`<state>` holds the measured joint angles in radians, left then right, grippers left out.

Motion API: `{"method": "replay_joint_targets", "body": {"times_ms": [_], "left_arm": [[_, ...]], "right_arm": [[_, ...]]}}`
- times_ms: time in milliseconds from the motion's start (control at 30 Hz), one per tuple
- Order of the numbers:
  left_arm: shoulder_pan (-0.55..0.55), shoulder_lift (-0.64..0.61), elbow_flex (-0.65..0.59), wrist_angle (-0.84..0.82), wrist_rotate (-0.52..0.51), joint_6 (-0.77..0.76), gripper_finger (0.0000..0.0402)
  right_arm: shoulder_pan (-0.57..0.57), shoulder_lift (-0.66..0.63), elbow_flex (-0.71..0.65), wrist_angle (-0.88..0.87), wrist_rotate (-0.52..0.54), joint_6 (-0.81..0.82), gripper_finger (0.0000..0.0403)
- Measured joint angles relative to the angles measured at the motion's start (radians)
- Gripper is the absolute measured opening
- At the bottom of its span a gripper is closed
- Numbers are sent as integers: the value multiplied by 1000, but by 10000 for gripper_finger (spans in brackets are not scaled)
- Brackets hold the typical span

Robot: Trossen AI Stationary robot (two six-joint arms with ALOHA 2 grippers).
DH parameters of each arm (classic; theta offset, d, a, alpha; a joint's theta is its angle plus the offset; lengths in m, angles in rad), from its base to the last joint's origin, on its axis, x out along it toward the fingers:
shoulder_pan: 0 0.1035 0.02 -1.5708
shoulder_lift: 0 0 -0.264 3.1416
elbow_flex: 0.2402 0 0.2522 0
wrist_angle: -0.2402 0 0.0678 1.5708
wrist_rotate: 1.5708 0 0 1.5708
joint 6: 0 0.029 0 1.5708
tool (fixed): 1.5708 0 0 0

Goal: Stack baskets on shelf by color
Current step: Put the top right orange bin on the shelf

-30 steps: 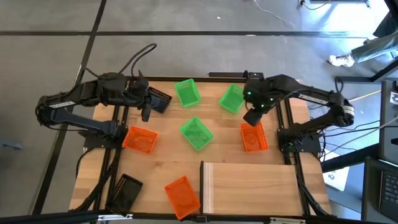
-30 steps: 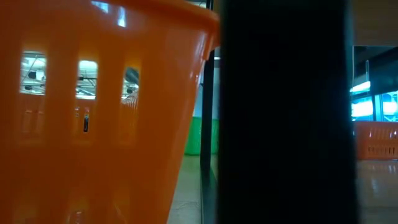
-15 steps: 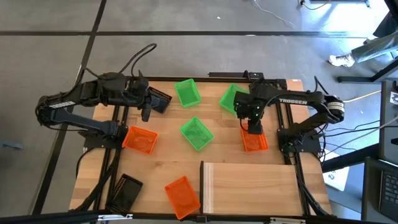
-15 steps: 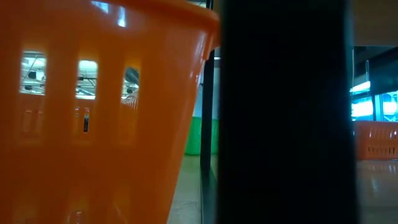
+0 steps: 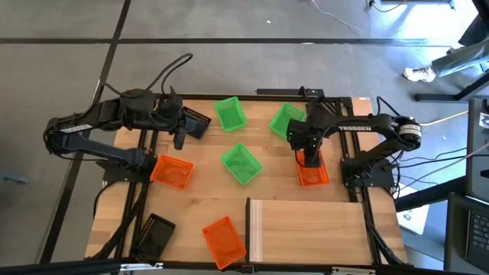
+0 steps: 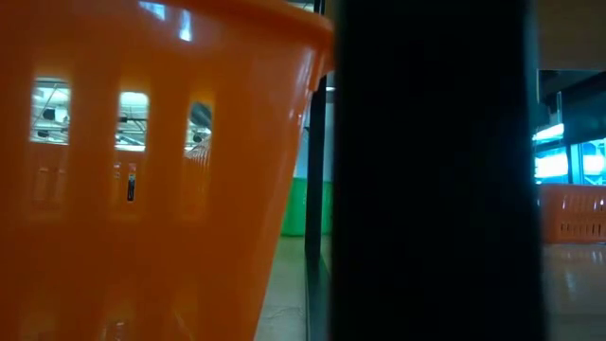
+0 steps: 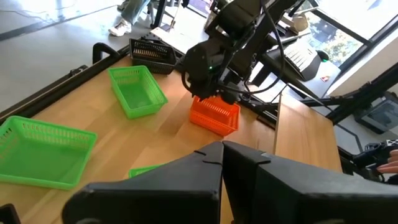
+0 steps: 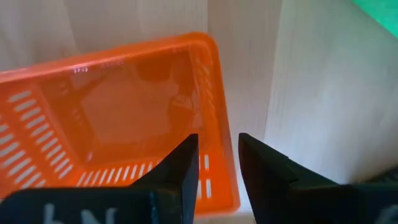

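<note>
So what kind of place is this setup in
Probably a robotics lab or workshop: two arms are bolted to a framed wooden table on a bare concrete floor, with cables trailing across it and large windows behind.

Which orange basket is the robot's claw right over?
The orange basket on the table's right side, just above the shelf. The right tool, open, straddles its wall; the other two orange baskets sit alone toward the left.

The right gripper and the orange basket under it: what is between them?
Nothing. In the right wrist view the right gripper hangs with open jaws astride the rim of the orange basket, only air between.
</note>
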<state>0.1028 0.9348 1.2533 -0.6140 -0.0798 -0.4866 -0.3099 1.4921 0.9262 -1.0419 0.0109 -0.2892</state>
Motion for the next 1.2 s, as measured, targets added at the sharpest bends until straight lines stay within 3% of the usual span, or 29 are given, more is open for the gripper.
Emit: {"method": "replay_joint_targets", "body": {"times_ms": [367,567,633,867,1200], "left_arm": [[0,0,0,0,0,-1,0],[0,0,0,0,0,-1,0],[0,0,0,0,0,-2,0],[0,0,0,0,0,-1,0],[0,0,0,0,0,-1,0]], "right_arm": [[0,0,-89,145,-2,-49,103],[0,0,-99,150,-31,-33,18],[0,0,-81,140,-44,-30,11],[-5,0,82,-15,-66,-27,4],[-5,0,462,-338,-115,-1,2]]}}
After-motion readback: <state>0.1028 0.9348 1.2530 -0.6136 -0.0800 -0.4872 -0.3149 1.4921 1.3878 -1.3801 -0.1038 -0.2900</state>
